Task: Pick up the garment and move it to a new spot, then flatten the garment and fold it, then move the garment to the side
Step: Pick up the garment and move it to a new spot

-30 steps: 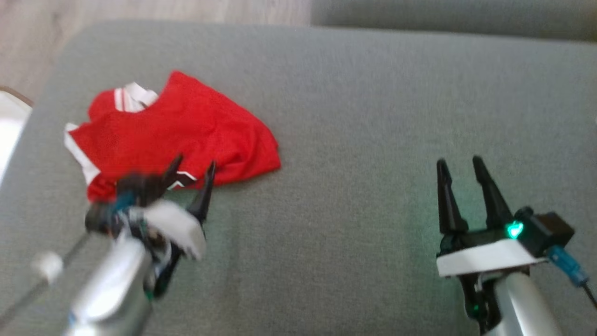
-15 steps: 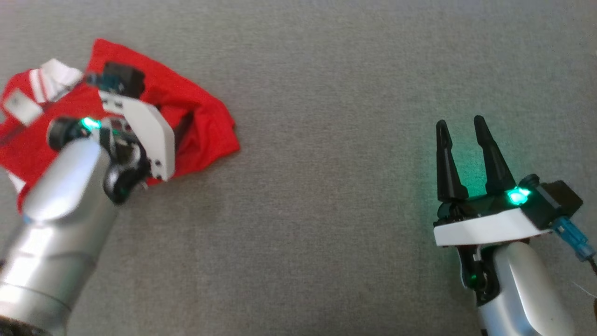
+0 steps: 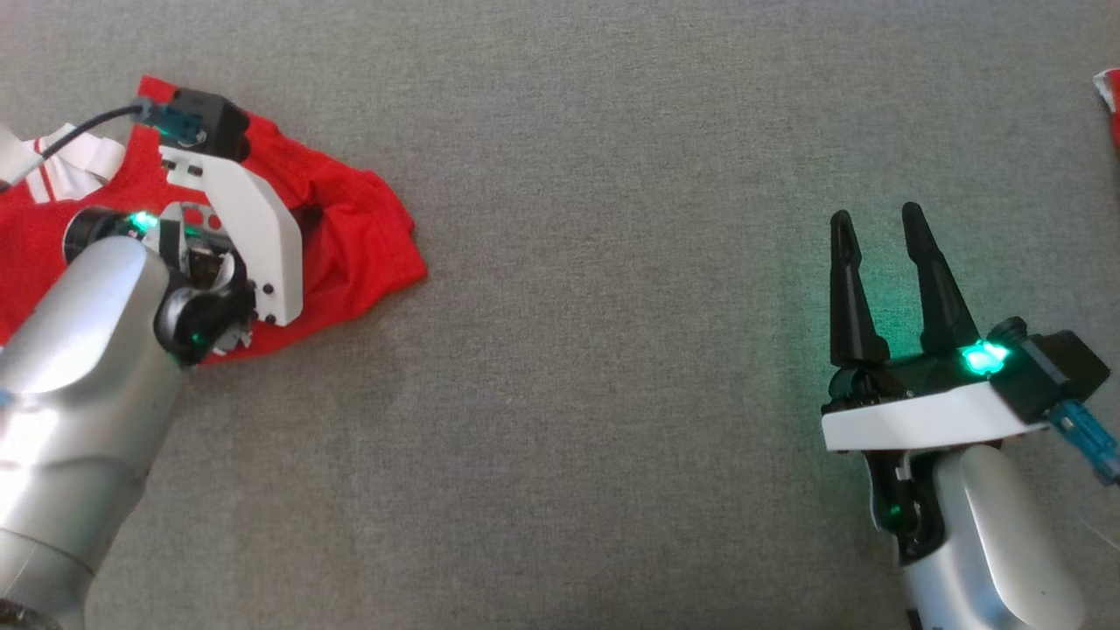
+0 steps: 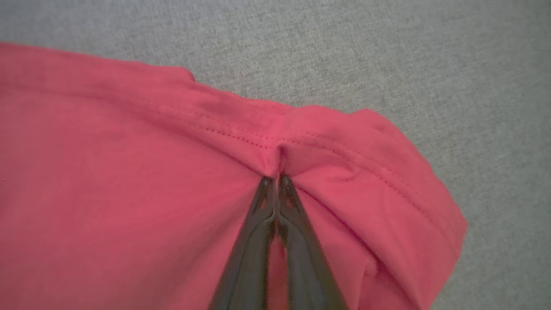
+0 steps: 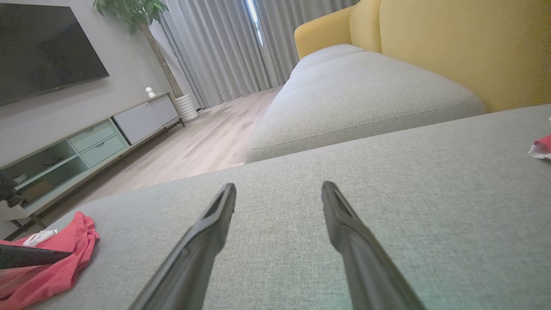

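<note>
I have left gripper (image 4: 275, 177) pinched on thin fold by garment (image 4: 129, 181) hem; could slip when lifted; right gripper (image 3: 877, 214) wide.

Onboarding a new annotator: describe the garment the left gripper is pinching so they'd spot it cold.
Start at the grey sofa cushion; on its left side, under the left arm, lies a crumpled red garment with white striped trim. Unlike the red scrap at the cushion's far right edge, it has the left gripper shut on a fold beside its stitched hem.

Grey sofa (image 5: 430, 193), yellow backrest (image 5: 465, 47), TV (image 5: 43, 47), grey curtains (image 5: 224, 47), wood floor (image 5: 193, 150).
</note>
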You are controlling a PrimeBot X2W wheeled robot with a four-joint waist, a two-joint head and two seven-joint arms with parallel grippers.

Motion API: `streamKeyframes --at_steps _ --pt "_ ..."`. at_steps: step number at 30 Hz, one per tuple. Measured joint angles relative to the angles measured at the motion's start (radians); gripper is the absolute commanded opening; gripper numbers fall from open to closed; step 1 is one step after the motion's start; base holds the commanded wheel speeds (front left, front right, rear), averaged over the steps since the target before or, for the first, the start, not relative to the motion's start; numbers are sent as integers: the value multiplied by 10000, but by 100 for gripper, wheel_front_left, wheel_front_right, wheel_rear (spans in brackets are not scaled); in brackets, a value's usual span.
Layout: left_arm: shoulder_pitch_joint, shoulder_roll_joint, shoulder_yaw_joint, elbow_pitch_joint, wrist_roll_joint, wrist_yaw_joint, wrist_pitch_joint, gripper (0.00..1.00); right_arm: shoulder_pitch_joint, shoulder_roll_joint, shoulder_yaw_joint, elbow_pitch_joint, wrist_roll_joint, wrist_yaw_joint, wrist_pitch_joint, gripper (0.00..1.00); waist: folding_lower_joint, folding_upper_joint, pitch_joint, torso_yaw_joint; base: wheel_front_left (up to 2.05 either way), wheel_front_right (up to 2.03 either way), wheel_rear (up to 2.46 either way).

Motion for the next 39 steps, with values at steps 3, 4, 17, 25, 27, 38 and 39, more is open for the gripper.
streamKeyframes --at_steps 3,4,17,25,27,38,39 --pt "49 -6 -121 38 4 0 -428 0 0 0 -2 0 82 0 0 100 0 0 -89 33 0 0 0" --pt "95 -4 -155 42 27 0 -715 0 1 0 -2 0 82 0 0 100 0 0 -124 41 0 0 0" --pt "-181 -631 -391 -1271 1542 2 -7066 0 3 0 58 -6 255 0 0 100 0 0 -564 -406 0 0 0" --pt "-1606 -1110 -1139 -1971 2150 2 -8138 0 -46 2 316 -171 813 0 0 100 1 0 -379 -1389 0 0 0" --pt "-1975 -1287 -1267 -1952 2261 2 -8234 0 -161 0 424 -194 982 0 0 100 1 0 -300 -1705 0 0 0" --pt "-3326 -2337 -1141 -263 2571 288 -9049 100 -326 0 757 -313 1434 0 0 100 2 -1 24 -3030 0 0 0" --pt "-3310 -2316 -1101 -79 2571 305 -9097 100 -323 2 713 -311 1432 0 0 100 2 -1 3 -3013 0 0 0"
